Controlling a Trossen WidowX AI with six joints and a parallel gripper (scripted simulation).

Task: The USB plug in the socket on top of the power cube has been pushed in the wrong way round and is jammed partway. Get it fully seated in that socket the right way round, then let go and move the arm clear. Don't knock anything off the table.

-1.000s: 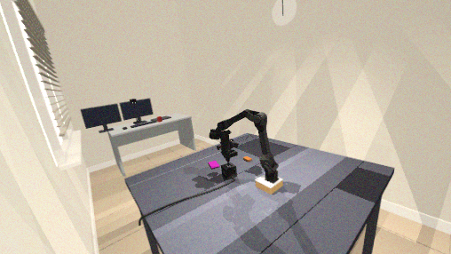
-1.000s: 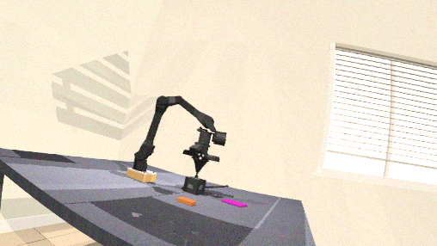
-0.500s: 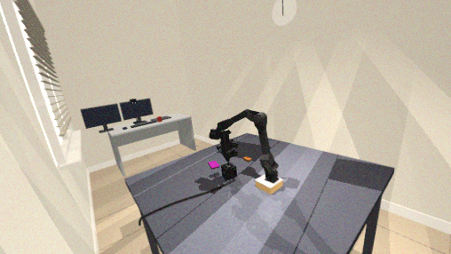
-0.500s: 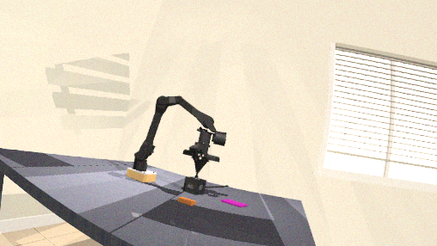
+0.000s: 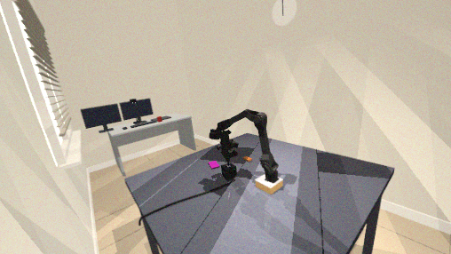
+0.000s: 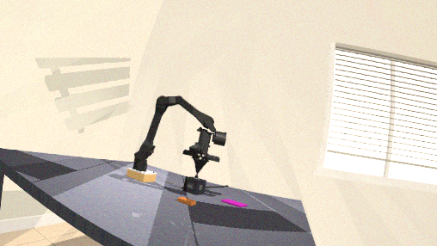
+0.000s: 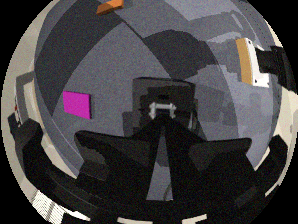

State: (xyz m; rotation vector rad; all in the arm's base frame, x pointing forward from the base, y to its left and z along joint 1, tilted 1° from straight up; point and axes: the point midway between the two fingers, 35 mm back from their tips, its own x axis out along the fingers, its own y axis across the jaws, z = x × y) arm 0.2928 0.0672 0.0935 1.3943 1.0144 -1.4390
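- Wrist view, left: magenta tile [image 5: 214, 164] [image 6: 234, 203] [image 7: 76, 104], flat.
- Centre: cube [image 5: 229, 172] [image 6: 194, 185] [image 7: 142, 90], plug [image 7: 163, 107] at its top, pointing down, long axis roughly upright.
- My fingers [image 5: 228, 162] [image 6: 196, 174] are gripping the plug!
- Right: my base [image 5: 263, 184] [image 6: 141, 175] [image 7: 244, 61].

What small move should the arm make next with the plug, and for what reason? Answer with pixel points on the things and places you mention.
Probably a gentle lift straight up, no turning yet. The gripper [image 5: 228, 162] [image 6: 196, 175] [image 7: 162, 120] is shut on what seems the plug [image 7: 162, 107], right over the cube [image 5: 229, 172] [image 6: 194, 186] [image 7: 177, 88]. If it is jammed reversed, twisting it there may drag the cube.
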